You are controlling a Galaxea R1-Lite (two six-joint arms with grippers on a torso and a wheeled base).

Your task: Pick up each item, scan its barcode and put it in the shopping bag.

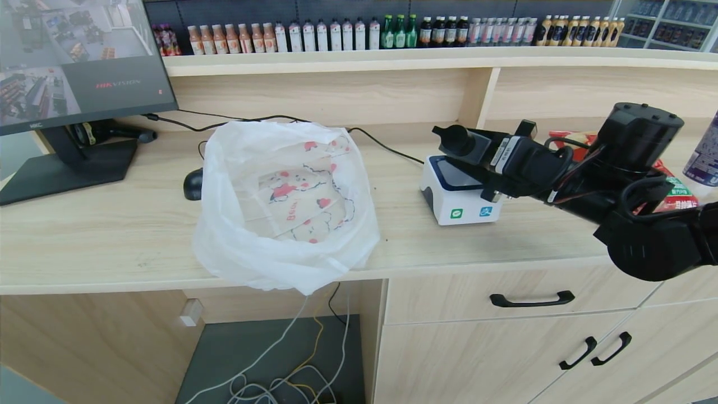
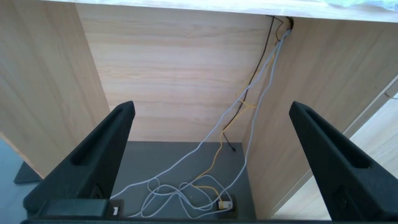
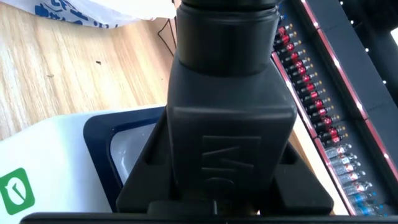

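Note:
My right gripper (image 1: 481, 150) hangs over the counter, shut on a black item (image 1: 453, 139) with a round end. That black item (image 3: 224, 124) sits just above the dark window of the white scanner box (image 1: 457, 196), whose top (image 3: 56, 162) lies right beneath it. To the left of the scanner, the white shopping bag (image 1: 286, 207) with a red and blue cartoon print stands open on the counter. A red snack packet (image 1: 676, 193) lies behind the right arm. My left gripper (image 2: 211, 168) is open below the counter, over loose cables (image 2: 205, 186).
A monitor (image 1: 78, 62) stands at the far left, with a hand-held scanner (image 1: 115, 133) and a mouse (image 1: 193, 184) near it. A bottle (image 1: 704, 157) stands at the right edge. Several bottles (image 1: 392, 31) line the back shelf. Drawers (image 1: 530, 300) sit under the counter edge.

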